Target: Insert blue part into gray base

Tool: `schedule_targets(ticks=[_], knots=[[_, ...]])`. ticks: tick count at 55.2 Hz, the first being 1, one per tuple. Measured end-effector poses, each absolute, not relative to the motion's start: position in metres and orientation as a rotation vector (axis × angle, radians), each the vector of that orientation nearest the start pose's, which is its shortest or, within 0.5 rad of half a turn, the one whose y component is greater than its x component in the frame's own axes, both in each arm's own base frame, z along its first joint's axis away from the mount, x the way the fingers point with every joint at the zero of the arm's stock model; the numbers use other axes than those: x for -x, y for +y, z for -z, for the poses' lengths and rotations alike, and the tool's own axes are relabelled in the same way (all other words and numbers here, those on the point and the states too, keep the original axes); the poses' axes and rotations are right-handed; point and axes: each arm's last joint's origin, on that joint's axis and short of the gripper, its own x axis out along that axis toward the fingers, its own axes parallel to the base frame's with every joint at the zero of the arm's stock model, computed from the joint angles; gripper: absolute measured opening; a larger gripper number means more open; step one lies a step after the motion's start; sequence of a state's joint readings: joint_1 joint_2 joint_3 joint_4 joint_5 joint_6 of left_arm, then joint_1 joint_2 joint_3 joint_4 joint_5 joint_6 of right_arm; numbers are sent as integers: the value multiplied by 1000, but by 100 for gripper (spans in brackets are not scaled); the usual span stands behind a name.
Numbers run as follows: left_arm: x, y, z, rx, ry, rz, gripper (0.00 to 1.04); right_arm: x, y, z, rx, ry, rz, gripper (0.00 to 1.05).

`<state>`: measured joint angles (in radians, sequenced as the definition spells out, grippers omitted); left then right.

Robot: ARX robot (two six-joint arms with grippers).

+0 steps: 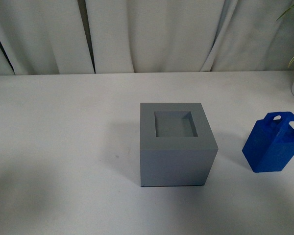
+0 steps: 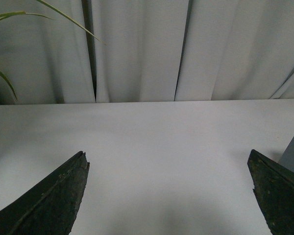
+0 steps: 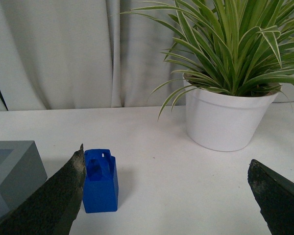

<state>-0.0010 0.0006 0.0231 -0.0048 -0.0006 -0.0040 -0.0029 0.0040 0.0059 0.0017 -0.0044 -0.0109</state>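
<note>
A bright blue plastic block (image 1: 274,144), loop-handled and upright, stands apart to the right of the matte gray cube (image 1: 176,147). The left gripper (image 2: 167,154) and right gripper (image 3: 166,156) both gape empty. Set askew to the cube, the block could jam on its square recess (image 1: 174,125).

- We look down from the body onto the table (image 1: 63,147), gray base (image 1: 178,147) close and central;
- our left wrist looks low toward the curtain (image 2: 137,49), sharing only the base's corner;
- our right wrist, equally low, shares base and blue part (image 3: 100,183).
</note>
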Motion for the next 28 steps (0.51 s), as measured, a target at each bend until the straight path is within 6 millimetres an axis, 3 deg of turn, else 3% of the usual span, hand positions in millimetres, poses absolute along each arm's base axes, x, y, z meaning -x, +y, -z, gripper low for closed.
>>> schedule_targets(ticks=[28], knots=[[-96, 0, -171, 4, -18, 0, 99, -98, 0, -165, 11, -4, -2, 97]])
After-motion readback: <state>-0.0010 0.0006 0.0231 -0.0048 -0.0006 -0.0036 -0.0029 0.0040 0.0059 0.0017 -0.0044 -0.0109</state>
